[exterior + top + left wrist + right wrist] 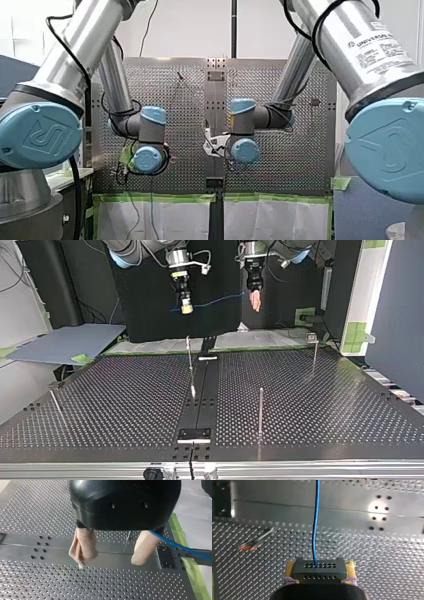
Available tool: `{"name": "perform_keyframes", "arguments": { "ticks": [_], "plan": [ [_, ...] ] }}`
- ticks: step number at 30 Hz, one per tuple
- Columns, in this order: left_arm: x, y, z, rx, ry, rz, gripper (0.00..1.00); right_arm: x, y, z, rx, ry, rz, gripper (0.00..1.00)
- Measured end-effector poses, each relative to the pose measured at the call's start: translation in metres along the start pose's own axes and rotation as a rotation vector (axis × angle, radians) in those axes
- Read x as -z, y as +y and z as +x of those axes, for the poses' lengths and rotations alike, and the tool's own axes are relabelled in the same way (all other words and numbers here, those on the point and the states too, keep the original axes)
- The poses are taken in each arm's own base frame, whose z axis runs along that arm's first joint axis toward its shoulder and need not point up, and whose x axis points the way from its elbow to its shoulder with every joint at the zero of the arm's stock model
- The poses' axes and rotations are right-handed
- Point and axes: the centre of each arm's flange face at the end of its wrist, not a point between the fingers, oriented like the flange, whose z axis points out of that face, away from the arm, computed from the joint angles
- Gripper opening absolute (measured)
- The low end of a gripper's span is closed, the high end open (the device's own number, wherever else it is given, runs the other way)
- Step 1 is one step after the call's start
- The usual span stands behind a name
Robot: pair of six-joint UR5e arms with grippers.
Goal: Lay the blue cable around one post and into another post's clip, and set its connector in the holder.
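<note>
My right gripper is shut on the black connector, which sits between its yellow pads. The blue cable leaves the connector and runs straight ahead over the plate. In the top view my right gripper hangs high at the back, and the cable stretches sideways to my left gripper. My left gripper is open, its beige fingers wide apart. The cable passes close by one finger. The holder sits at the plate's near edge.
Several thin posts stand on the perforated table: a tilted one near the middle, one nearer the holder, one with a clip at the back, one at the top view's left. A blue sheet lies behind.
</note>
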Motion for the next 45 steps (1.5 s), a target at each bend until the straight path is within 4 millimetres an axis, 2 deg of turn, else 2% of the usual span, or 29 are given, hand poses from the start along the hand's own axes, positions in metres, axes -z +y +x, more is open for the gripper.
{"name": "perform_keyframes", "arguments": {
  "ticks": [6, 11, 14, 23, 34, 39, 45],
  "plan": [
    [0.014, -0.002, -0.013, 0.045, 0.005, -0.003, 1.0, -0.005, -0.02, 0.042, -0.069, 0.047, -0.008, 0.0],
    [0.019, -0.001, -0.025, 0.086, 0.007, -0.005, 1.0, -0.005, -0.016, 0.072, -0.099, 0.061, -0.054, 0.0],
    [0.02, 0.001, -0.034, 0.104, 0.007, -0.01, 1.0, -0.003, -0.013, 0.083, -0.103, 0.055, -0.07, 0.0],
    [0.026, 0.007, -0.062, 0.126, 0.004, -0.028, 1.0, 0.002, -0.003, 0.081, -0.095, -0.018, -0.091, 0.0],
    [0.028, 0.007, -0.098, 0.178, -0.053, -0.015, 1.0, 0.003, -0.001, 0.082, -0.088, -0.029, -0.092, 0.0],
    [0.027, 0.006, -0.113, 0.2, -0.075, -0.013, 1.0, 0.003, 0.0, 0.097, -0.098, -0.001, -0.094, 0.0],
    [0.025, 0.007, -0.116, 0.204, -0.078, -0.014, 1.0, 0.003, 0.002, 0.124, -0.113, 0.047, -0.094, 0.0]
  ]
}}
